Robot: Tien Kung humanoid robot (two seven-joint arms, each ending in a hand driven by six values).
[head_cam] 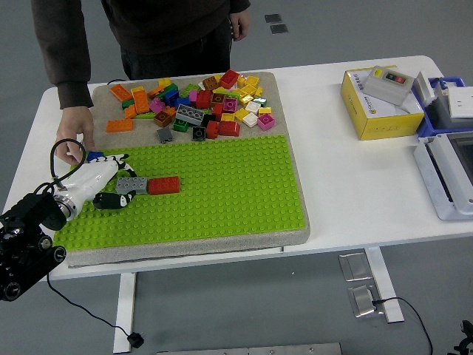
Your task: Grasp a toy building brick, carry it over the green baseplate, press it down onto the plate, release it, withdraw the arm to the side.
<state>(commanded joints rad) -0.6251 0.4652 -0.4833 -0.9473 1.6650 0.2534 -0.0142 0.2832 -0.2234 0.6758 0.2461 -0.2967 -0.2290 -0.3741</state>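
The green baseplate [222, 185] lies on a tan mat in the head view. A grey brick [132, 184] sits on its left part, end to end with a red brick [163, 185]. My left hand [118, 188], white with a black thumb, lies over the plate's left edge. Its thumb and a finger are closed on the grey brick while the other fingers spread above. A person's hand [74, 140] has come down at the plate's left corner with a blue brick [94, 156] at its fingertips, right beside my fingers. A bit of my right hand shows at the bottom right corner of the view.
A heap of loose bricks [199, 103] covers the mat behind the plate. At the right stand a yellow box [373, 111] with a grey switch unit, a blue bin [443, 107] and a white tray [447, 177]. The person stands at the far side.
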